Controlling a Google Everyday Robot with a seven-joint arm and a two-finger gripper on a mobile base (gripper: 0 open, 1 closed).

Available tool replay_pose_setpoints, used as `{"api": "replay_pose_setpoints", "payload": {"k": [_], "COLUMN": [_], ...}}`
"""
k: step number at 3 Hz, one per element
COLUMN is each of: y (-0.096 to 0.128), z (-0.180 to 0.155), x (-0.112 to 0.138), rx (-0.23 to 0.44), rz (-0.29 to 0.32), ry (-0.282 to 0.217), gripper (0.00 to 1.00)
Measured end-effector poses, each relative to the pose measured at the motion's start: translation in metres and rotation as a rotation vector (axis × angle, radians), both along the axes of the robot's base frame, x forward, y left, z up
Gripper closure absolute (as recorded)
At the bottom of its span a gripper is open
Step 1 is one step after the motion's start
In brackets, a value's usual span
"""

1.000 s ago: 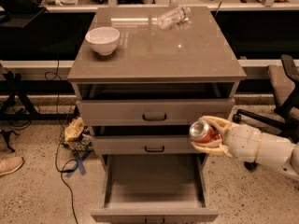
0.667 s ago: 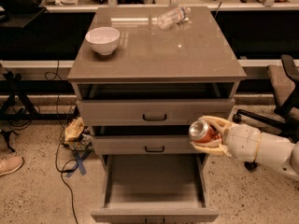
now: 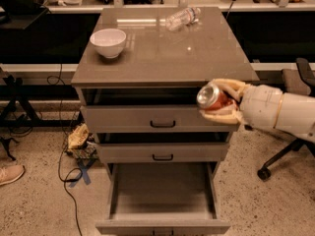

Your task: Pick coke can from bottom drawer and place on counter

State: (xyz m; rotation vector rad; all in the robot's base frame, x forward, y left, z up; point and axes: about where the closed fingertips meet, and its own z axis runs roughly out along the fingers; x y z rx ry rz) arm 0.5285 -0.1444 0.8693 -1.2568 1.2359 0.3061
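Now mid-carry: cream two-finger gripper (image 3: 214, 102) clamped the small red coke can (image 3: 209, 96) between its fingers; glossy grey-brown counter (image 3: 167, 48) edge lay just above them, open grey-beige bottom drawer (image 3: 162, 188) well below; next move likely needed a lift over that edge.

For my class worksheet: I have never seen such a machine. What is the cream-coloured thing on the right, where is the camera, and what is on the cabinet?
That is a robot's arm ending in a two-finger gripper, beside the top drawer's right end. It is shut on a small red soda can with a silver top. The camera looks down from in front. On the glossy grey-brown counter sit a white bowl and a clear plastic bottle on its side. The bottom drawer stands open.
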Motion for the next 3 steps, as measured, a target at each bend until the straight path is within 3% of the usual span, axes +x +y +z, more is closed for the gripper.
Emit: {"api": "replay_pose_setpoints", "payload": {"k": [1, 2, 3], "y": [0.019, 0.019, 0.013], "z": [0.049, 0.049, 0.062], "x": [0.042, 0.042, 0.068], "rx": [-0.053, -0.053, -0.054], "rz": [-0.015, -0.015, -0.042], "ry": [-0.027, -0.027, 0.017], "gripper": [1.0, 1.0, 1.0]}}
